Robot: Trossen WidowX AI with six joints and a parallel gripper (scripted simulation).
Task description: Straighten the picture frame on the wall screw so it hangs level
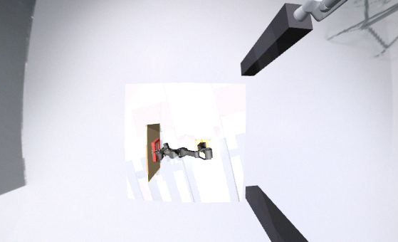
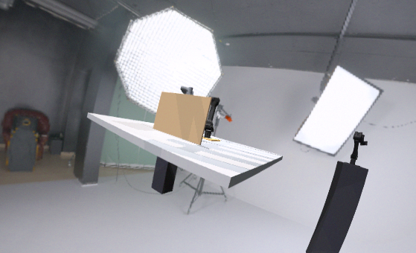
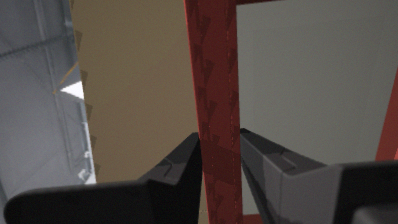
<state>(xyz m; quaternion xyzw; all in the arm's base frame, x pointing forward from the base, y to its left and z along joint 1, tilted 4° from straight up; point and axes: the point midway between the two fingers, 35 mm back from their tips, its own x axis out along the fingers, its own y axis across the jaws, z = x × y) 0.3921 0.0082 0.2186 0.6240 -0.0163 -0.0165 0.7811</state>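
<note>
While gripper (image 3: 220,145) clamps red frame (image 3: 215,75) rail | screw apparently hidden

Light comes chiefly from a large octagonal gridded softbox (image 2: 168,59) and a tilted rectangular light panel (image 2: 337,110), both blown out to pure white in the exterior view. The top view is overexposed: the white square table top (image 1: 204,107) glares and nearly merges with the pale floor, with faint streaked reflections. Straight edges bow near the borders. The exterior background is soft and blurred. The wrist view is dimmer, evenly lit, with jagged aliased edges.
</note>
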